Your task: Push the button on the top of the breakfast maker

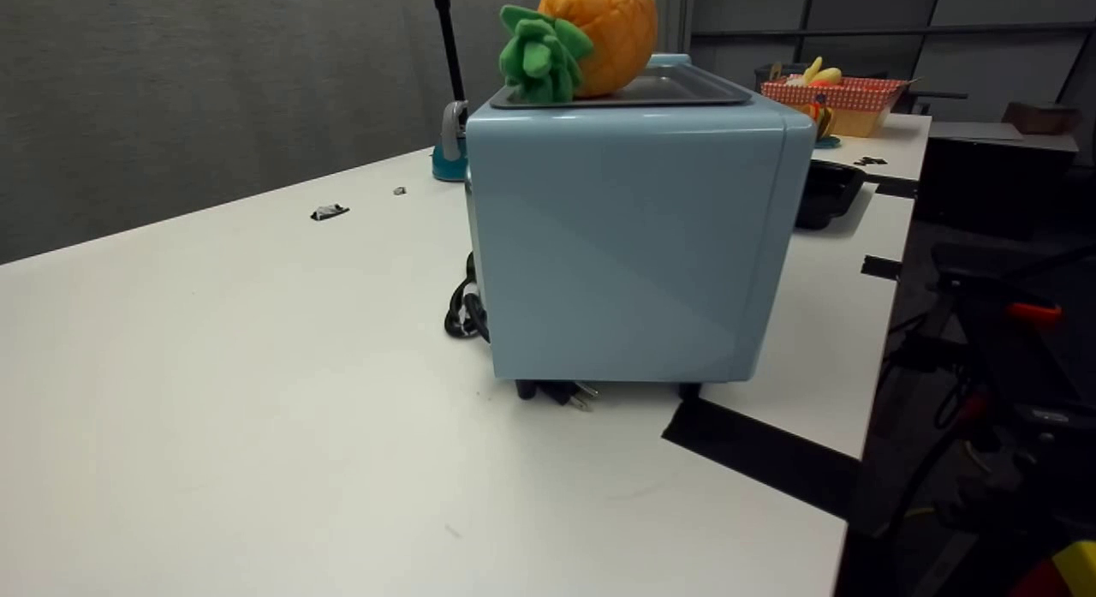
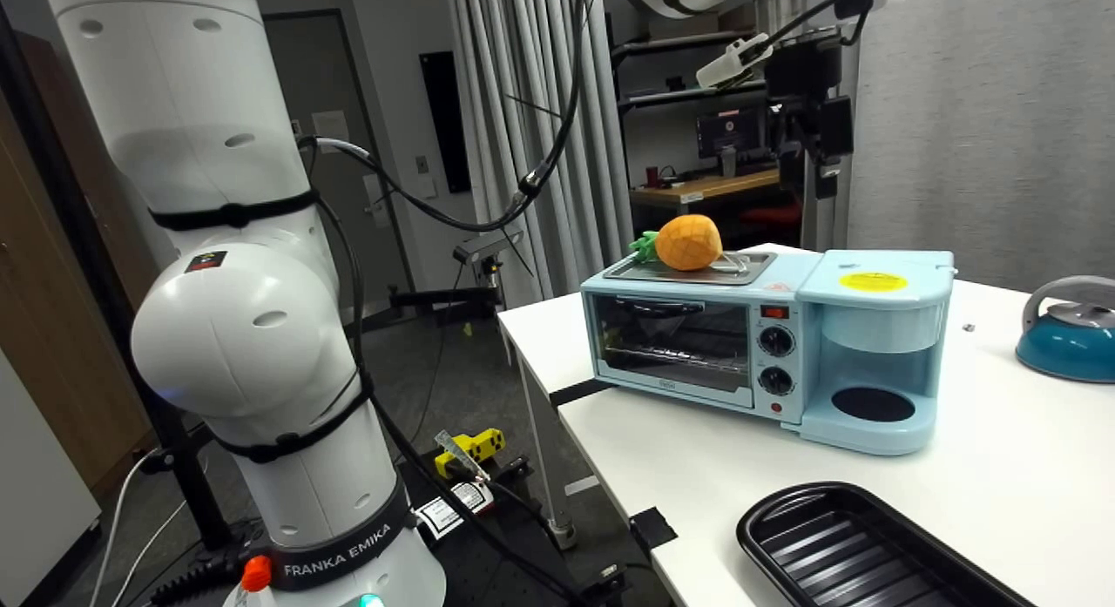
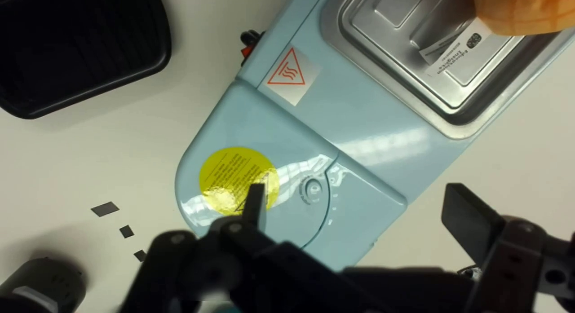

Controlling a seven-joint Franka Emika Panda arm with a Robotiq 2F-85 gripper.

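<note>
Gripper [image 3: 359,209] hung wide over maker [image 2: 788,359], clear of button [image 3: 313,189]

Maker sat on the table [image 1: 257,366], button on top at the rounded end. Gripper held nothing, well above. Wrist view, left to right: a finger [image 3: 254,203] over the yellow sticker [image 3: 231,178], button, then another finger [image 3: 469,218] out past the maker's edge. Likely miss: dropped as it was, the gap would probably straddle the button, sticker-side finger hitting the top, far finger running down beside it. Cause: jaws spread, not centred. A slanted push could have slid the maker.

Around, left to right in an exterior view: kettle [image 1: 447,164] partly behind the maker; toy pineapple [image 1: 612,36] on the tray [image 1: 676,87] atop the maker; black pan [image 1: 826,190] beyond, partly hidden; basket [image 1: 860,122] farther back. Saw nothing between gripper and button. Toy pineapple lay away from the button end, but a jolt could have rolled it.
</note>
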